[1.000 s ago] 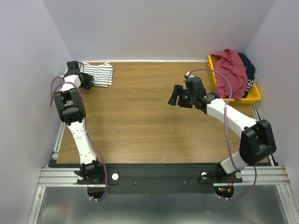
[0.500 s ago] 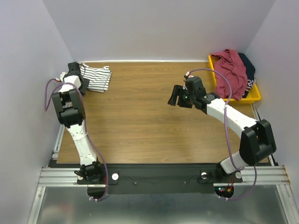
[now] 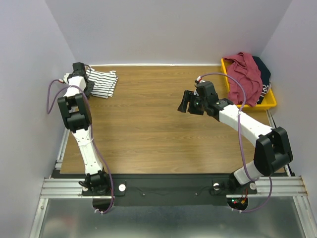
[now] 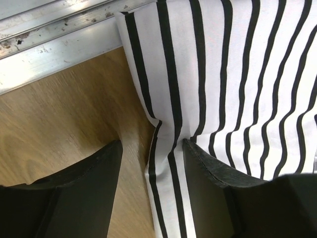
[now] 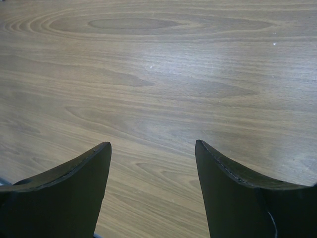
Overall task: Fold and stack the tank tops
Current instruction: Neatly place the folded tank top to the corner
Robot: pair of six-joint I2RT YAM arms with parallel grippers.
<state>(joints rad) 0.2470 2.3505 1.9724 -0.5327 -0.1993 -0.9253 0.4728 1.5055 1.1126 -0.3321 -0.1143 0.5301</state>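
Three tank tops are in sight. One is the striped tank top (image 3: 103,83), white with thin black lines, at about ten o'clock on the desk (image 3: 148,129). The other two, the maroon tank top (image 3: 245,77) and the dark navy tank top (image 3: 264,74), lie heaped together at about two o'clock. There is one yellow bin (image 3: 270,103), and it carries that pair. There are two arms, the left arm (image 3: 74,111) and the right arm (image 3: 247,126). Each ends in one hand, the left hand (image 4: 151,144) and the right hand (image 5: 152,145), with two fingers apiece. One purple cable loops along each arm, two in all.
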